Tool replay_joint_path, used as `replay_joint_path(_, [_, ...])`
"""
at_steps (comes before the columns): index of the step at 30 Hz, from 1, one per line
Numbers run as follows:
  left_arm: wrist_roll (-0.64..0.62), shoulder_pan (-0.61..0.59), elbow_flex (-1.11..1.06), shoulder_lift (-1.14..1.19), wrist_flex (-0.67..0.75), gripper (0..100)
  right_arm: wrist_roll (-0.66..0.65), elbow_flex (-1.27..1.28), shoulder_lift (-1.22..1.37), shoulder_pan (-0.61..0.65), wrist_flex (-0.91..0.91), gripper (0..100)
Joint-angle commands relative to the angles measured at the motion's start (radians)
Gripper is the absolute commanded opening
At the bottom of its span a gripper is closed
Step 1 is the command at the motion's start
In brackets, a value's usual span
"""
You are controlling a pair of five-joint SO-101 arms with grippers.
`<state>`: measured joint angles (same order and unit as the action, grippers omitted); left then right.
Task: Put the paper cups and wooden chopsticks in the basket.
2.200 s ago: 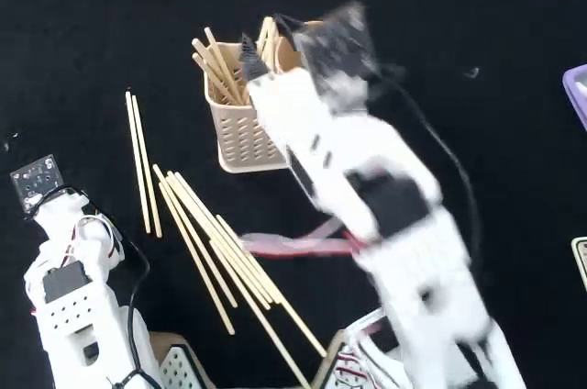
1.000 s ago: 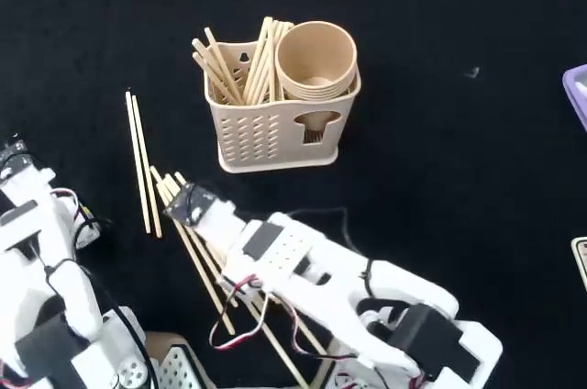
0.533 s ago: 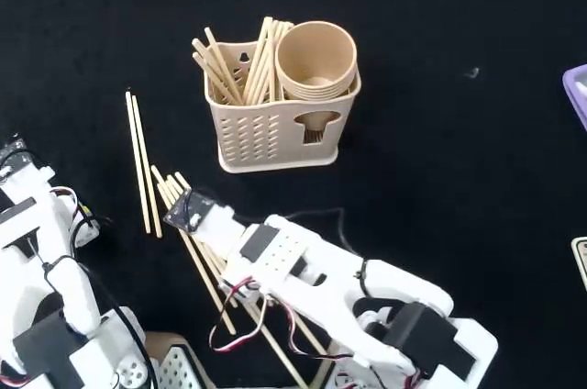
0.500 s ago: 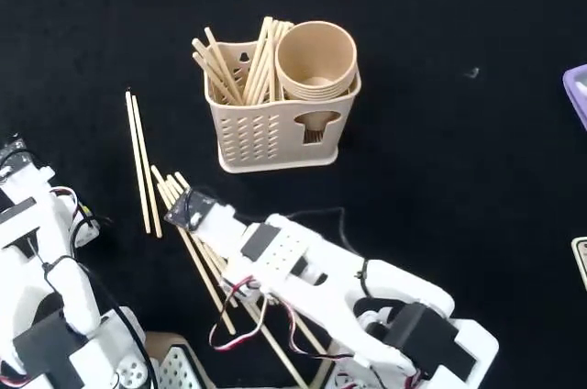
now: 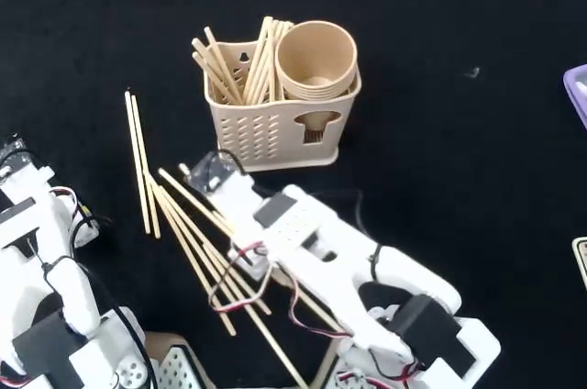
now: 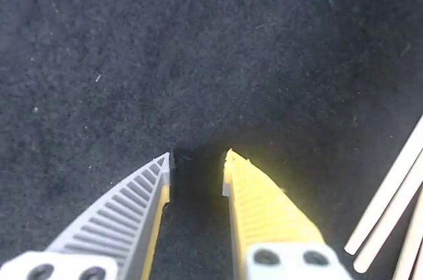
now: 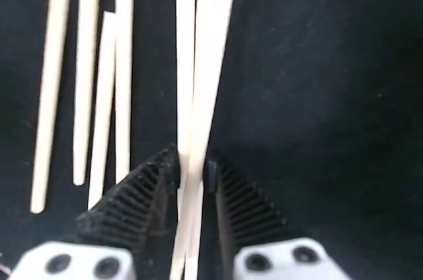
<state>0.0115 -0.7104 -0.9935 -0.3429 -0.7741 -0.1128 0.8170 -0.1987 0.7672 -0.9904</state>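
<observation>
A beige slotted basket (image 5: 275,137) stands mid-table, holding several wooden chopsticks (image 5: 229,68) and stacked paper cups (image 5: 316,59). More chopsticks (image 5: 197,251) lie fanned on the black cloth in front of it, and a pair (image 5: 138,160) lies apart to the left. My right gripper (image 5: 213,189) is low over the fan's far end, shut on a few chopsticks (image 7: 198,95) that run out between its jaws (image 7: 192,161). My left gripper (image 6: 197,160) hovers open over bare cloth at the table's left, with loose chopsticks (image 6: 390,201) beside it.
The left arm (image 5: 37,251) stands at the lower left. A purple object (image 5: 578,95) and a pale item (image 5: 580,261) show at the right edge. Beige boxes (image 5: 174,363) sit at the front edge. The cloth right of the basket is bare.
The right arm came down from over the basket to the loose chopsticks. In the last half second its gripper shifted toward the basket with chopsticks, and the fan spread. The left arm stayed still.
</observation>
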Motion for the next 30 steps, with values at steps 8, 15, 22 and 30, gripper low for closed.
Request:
replay_joint_path(8, [-0.012,-0.012,0.048,-0.011,-0.005,14,-0.069,-0.143,-0.082,-0.017,-0.109,1.1])
replay_joint_path(15, [-0.012,-0.012,0.048,-0.011,-0.005,14,-0.081,-0.012,-0.383,-0.018,-0.092,1.1])
replay_joint_path(22, [-0.012,-0.012,0.047,-0.011,-0.005,14,-0.186,0.153,-0.472,-0.147,-0.008,1.1])
replay_joint_path(30, [-0.012,-0.012,0.047,-0.011,-0.003,14,-0.193,0.209,-0.47,-0.144,0.138,1.1])
